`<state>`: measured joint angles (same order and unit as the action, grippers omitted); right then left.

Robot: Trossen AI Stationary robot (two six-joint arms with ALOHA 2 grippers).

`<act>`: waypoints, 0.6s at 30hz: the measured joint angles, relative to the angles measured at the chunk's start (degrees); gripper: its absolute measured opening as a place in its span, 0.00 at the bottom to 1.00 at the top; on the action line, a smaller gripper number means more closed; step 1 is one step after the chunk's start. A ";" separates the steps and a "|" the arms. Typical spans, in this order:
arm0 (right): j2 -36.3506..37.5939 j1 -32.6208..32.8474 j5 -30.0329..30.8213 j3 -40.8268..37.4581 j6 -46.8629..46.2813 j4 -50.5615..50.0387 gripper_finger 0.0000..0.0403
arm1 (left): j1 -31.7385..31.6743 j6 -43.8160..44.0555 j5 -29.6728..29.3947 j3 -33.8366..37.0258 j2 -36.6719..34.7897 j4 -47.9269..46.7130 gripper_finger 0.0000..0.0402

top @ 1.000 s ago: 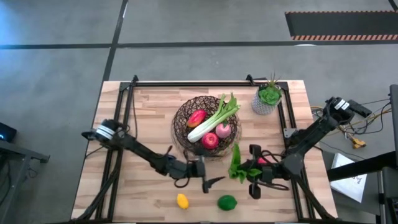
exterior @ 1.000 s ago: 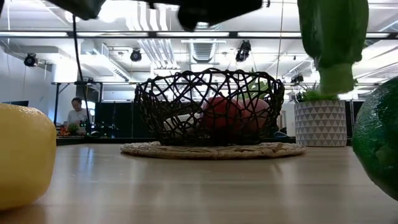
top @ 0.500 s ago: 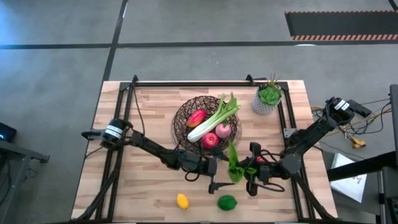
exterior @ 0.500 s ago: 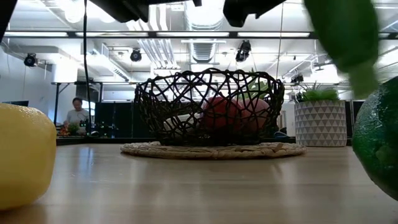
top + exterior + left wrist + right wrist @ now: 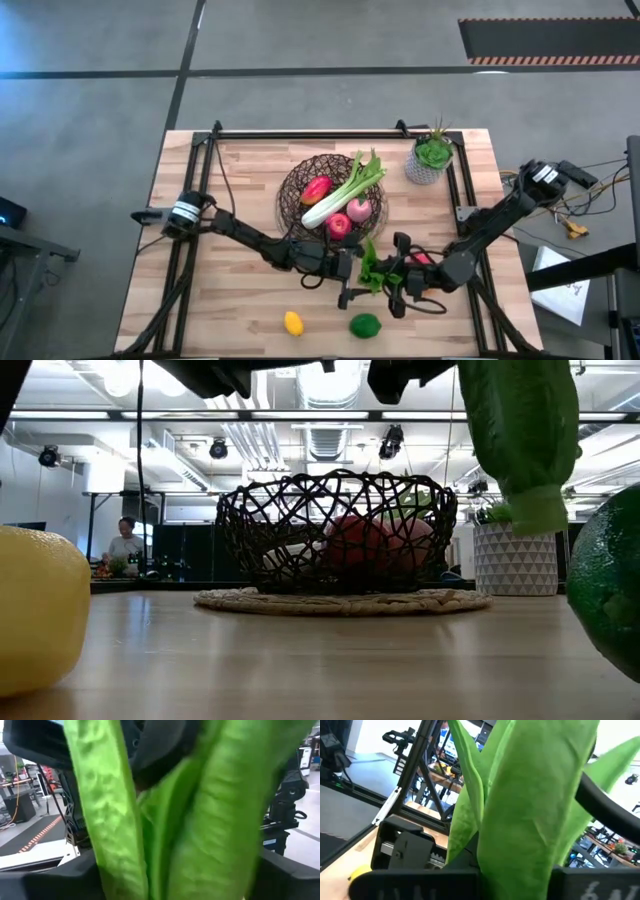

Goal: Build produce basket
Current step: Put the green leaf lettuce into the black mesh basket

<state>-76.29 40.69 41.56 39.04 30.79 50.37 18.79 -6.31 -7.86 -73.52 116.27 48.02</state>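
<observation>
The long green vegetable [image 5: 369, 264] hangs in the air just in front of the basket, with its pale stem end [image 5: 530, 510] pointing down. My right gripper [image 5: 388, 284] is shut on it, reaching in from the right. My left gripper [image 5: 352, 283] is open right beside it on the left, and the leaves [image 5: 200, 820] fill the space between its fingers. The wire basket [image 5: 297, 192] [image 5: 335, 530] holds the celery [image 5: 345, 190] and the red [image 5: 338, 225], pink [image 5: 358, 209] and red-orange [image 5: 316, 188] fruits. The lemon [image 5: 293, 323] and lime [image 5: 365, 325] lie on the table near its front edge. My right gripper pinches the vegetable's leafy part [image 5: 520, 835] between its two fingers [image 5: 410, 879], coming level from the table's right side and lying across it. The vegetable hangs roughly upright, stem end down, lifted clear of the table. My left gripper's fingers stand either side of the leaves; whether they touch cannot be told.
A small grey pot with a green plant [image 5: 432, 158] [image 5: 515, 555] stands at the far right of the table. The lemon [image 5: 35, 610] and lime [image 5: 610, 590] sit close to the near edge. Bare wood lies left of the basket. A person shows far off in the room.
My left gripper has moved toward the table's right until it stands at the vegetable. My right gripper has carried the vegetable a little to the left, and the vegetable swung and tipped on the way. The basket, lemon and lime have stayed put.
</observation>
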 joint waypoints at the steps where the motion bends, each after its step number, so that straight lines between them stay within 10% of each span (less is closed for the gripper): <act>1: -0.47 -0.10 0.01 0.40 0.04 -0.06 0.04 | -0.04 -0.01 0.03 0.00 0.00 -0.03 0.72; 18: -0.96 0.93 0.50 3.02 -6.84 -11.12 0.32 | 0.02 -0.52 -0.81 0.02 -0.36 -9.58 0.04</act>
<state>-77.25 41.62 42.06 42.06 23.95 39.25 18.81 -6.83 -8.67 -73.49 115.91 38.44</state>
